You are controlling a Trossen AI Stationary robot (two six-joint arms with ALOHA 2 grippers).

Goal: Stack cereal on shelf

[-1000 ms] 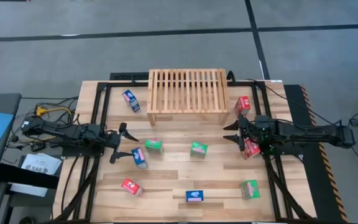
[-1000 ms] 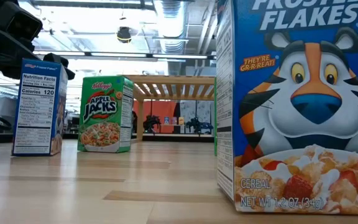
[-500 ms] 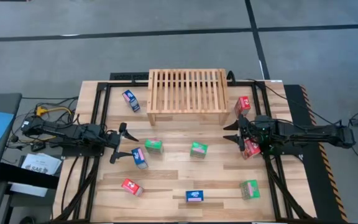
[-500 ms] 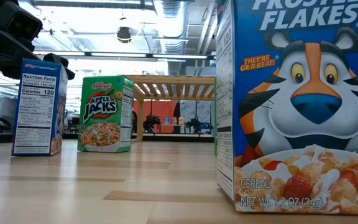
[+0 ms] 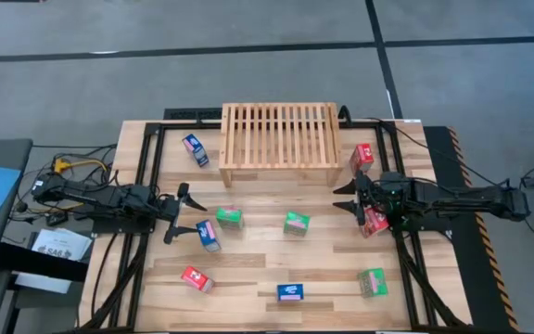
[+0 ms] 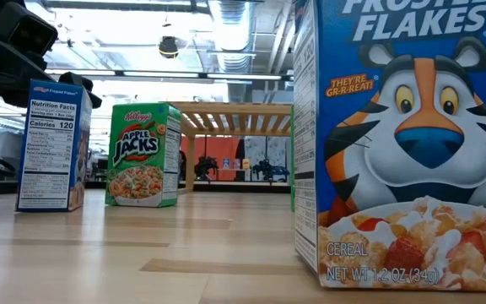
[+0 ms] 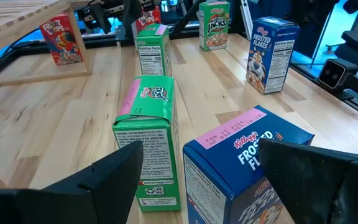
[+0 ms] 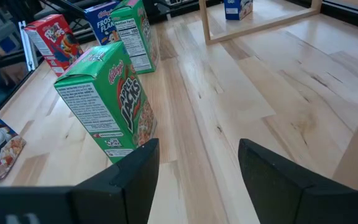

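We judge the task barely begun. The shelf (image 5: 279, 139), the biggest thing on the counter (image 5: 258, 255), stands at the far edge with its slats bare, and all nine cereal boxes are off it, so every box is left to place.

The boxes are scattered over the planks. A blue box (image 5: 195, 149) sits just beside the shelf's left end and a red box (image 5: 362, 156) just beside its right end. Two green boxes (image 5: 229, 218) (image 5: 296, 224) stand in the middle. Along the near edge are another red box (image 5: 195, 278), a blue one (image 5: 291, 292) and a green one (image 5: 372, 282).

The left pincer (image 5: 182, 212) is spread wide and holds nothing, with a third blue box (image 5: 209, 235) just ahead of its fingers. The right pincer (image 5: 349, 198) is spread and empty too, with the last red box (image 5: 375, 221) close beside its arm.

The counter is pale wood planking inside a black frame (image 5: 151, 186). Around it is grey floor (image 5: 156, 74) crossed by dark lines, with cables (image 5: 72, 167) off to the left. The low view shows ceiling ducts and strip lights behind.
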